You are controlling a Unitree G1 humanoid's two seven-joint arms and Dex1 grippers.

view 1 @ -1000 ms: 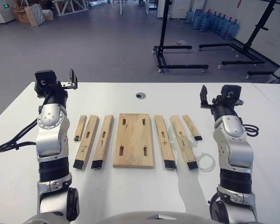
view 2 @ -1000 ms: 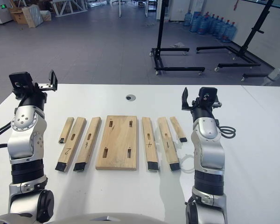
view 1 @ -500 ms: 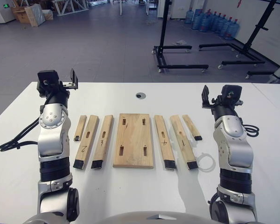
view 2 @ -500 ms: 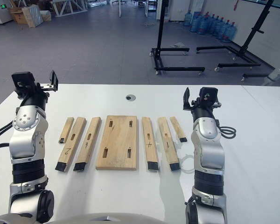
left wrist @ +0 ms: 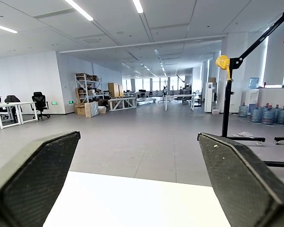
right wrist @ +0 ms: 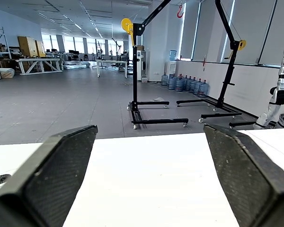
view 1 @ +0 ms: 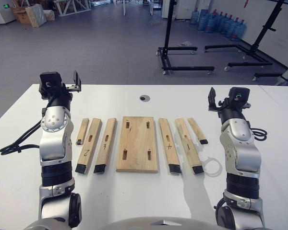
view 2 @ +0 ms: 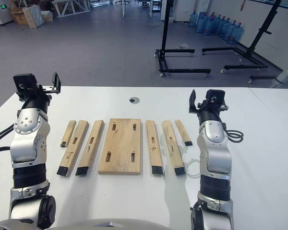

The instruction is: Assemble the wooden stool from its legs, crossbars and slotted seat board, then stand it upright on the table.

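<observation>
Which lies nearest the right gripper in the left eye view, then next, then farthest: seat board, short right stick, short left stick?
From the right gripper:
1. short right stick, far right of the row.
2. seat board, mid-table.
3. short left stick, far left of the row.

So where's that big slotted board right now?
The seat board lies flat in the middle of the table in the eye views, between the nearest left leg and nearest right leg.

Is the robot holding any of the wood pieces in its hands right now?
No, nothing is held. The left gripper and right gripper are both open and empty; the seat board and sticks lie flat on the table.
</observation>
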